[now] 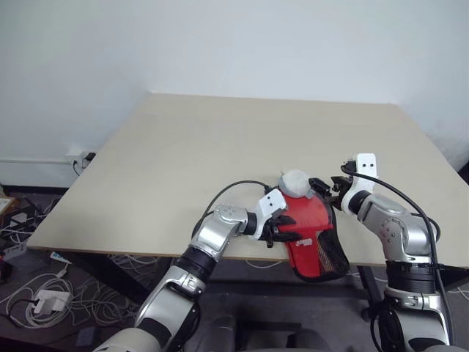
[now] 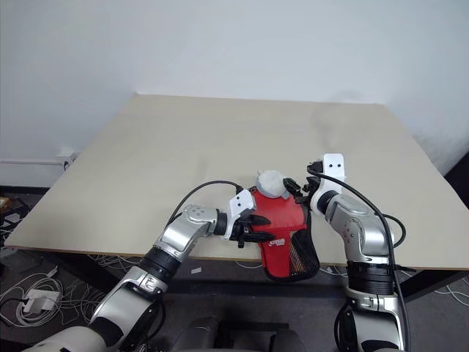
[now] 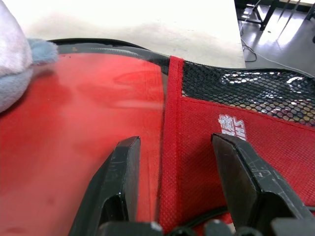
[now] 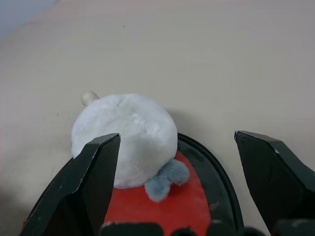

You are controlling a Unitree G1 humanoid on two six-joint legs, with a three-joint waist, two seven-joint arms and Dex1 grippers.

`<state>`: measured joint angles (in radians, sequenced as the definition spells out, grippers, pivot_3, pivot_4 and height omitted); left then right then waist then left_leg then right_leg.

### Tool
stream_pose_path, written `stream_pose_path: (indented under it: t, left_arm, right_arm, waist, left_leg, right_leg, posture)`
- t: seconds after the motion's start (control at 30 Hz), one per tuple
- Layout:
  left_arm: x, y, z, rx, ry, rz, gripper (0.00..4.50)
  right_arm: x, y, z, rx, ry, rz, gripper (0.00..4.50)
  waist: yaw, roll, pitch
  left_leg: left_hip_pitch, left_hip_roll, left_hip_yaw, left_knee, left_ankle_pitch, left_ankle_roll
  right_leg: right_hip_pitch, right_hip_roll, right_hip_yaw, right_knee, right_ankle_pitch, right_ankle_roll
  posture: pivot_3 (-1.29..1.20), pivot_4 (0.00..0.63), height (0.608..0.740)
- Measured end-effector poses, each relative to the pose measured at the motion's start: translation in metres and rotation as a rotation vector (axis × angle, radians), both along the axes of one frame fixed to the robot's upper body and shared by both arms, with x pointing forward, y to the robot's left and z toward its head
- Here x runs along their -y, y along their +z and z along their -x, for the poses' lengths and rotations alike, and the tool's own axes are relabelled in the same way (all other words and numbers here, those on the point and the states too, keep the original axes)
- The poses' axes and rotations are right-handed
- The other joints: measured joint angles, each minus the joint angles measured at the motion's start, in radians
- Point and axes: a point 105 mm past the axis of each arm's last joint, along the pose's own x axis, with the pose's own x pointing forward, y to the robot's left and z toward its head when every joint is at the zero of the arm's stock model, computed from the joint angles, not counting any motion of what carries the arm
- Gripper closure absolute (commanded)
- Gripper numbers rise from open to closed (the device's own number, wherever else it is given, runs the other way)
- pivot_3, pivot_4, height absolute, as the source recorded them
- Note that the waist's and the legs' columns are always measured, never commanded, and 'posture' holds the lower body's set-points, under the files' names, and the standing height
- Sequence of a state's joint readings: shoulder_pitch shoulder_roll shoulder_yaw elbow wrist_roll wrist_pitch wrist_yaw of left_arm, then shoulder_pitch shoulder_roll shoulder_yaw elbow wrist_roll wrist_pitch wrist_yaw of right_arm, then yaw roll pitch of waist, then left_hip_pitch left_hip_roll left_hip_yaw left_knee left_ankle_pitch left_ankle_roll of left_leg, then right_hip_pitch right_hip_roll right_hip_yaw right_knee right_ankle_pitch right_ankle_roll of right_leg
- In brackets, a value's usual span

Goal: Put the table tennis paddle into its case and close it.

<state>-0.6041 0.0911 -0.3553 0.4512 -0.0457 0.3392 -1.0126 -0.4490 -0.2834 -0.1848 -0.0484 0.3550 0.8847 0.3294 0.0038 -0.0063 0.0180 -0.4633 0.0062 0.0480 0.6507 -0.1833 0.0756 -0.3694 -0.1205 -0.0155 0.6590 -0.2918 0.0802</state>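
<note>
The case [image 1: 311, 227] lies red side up at the table's front edge, its black mesh pocket end hanging a little over the edge. A white fluffy ball [image 1: 295, 182] sits at its far end. In the left wrist view the case [image 3: 206, 123] shows a glossy red panel beside a seam, mesh and a white logo. My left gripper [image 1: 287, 229] rests on the case's left side, fingers apart across the seam, gripping nothing. Beside the fluffy ball [image 4: 125, 137], my right gripper [image 1: 320, 188] stands wide open over the black zipper rim. The paddle is hidden.
The beige table [image 1: 220, 147] stretches bare behind the case up to a white wall. Its front edge runs just under the case. Cables and a power strip [image 1: 44, 293] lie on the floor at the left.
</note>
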Motion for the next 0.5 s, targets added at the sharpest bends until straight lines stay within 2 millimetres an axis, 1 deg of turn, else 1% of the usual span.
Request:
stream_pose_path:
  t: [0.03, 0.1, 0.17, 0.23, 0.4, 0.5]
  left_arm:
    - [0.001, -0.001, -0.004, 0.004, 0.020, 0.000, 2.11]
    - [0.006, 0.000, -0.012, 0.018, 0.057, -0.006, 2.11]
    - [0.009, 0.000, -0.018, 0.034, 0.086, -0.018, 2.11]
    - [0.012, 0.000, -0.023, 0.049, 0.113, -0.021, 2.11]
    - [0.010, 0.000, -0.035, 0.057, 0.167, -0.054, 2.11]
    - [0.008, -0.001, -0.037, 0.070, 0.174, -0.066, 2.11]
  right_arm:
    - [-0.003, -0.001, -0.003, -0.013, 0.003, -0.012, 0.48]
    - [-0.017, 0.000, -0.009, -0.029, 0.028, -0.048, 0.48]
    - [-0.032, 0.003, -0.013, -0.030, 0.061, -0.071, 0.48]
    - [-0.040, 0.003, -0.014, -0.034, 0.084, -0.078, 0.48]
    - [-0.047, -0.002, -0.014, -0.060, 0.099, -0.092, 0.48]
    - [-0.049, -0.001, -0.016, -0.066, 0.103, -0.093, 0.48]
  waist:
    - [-0.001, 0.000, 0.000]
    - [-0.001, 0.000, 0.000]
    - [0.000, 0.001, 0.000]
    - [0.002, 0.001, 0.000]
    - [-0.002, 0.001, 0.000]
    - [-0.002, 0.001, -0.001]
  left_leg:
    - [0.000, 0.000, 0.000, 0.000, 0.000, 0.000]
    - [0.000, 0.000, 0.000, 0.000, -0.001, 0.001]
    - [0.000, 0.000, 0.000, 0.000, 0.000, 0.001]
    - [0.000, 0.000, 0.000, 0.000, 0.001, -0.001]
    - [0.000, 0.000, 0.000, 0.000, 0.000, 0.001]
    - [0.000, 0.000, 0.000, 0.000, 0.000, 0.000]
  right_leg:
    - [0.000, 0.000, 0.000, 0.000, 0.000, 0.000]
    - [0.000, 0.000, 0.000, 0.001, 0.000, 0.000]
    - [0.000, 0.000, 0.000, 0.001, 0.000, 0.000]
    - [0.000, 0.000, 0.000, 0.000, 0.000, 0.000]
    - [0.000, 0.000, 0.000, 0.001, 0.000, 0.000]
    - [0.000, 0.000, 0.000, 0.001, 0.000, 0.000]
  posture:
    - [0.00, 0.000, 0.715]
    - [0.00, 0.000, 0.715]
    - [0.00, 0.000, 0.715]
    - [0.00, 0.000, 0.715]
    - [0.00, 0.000, 0.715]
    - [0.00, 0.000, 0.715]
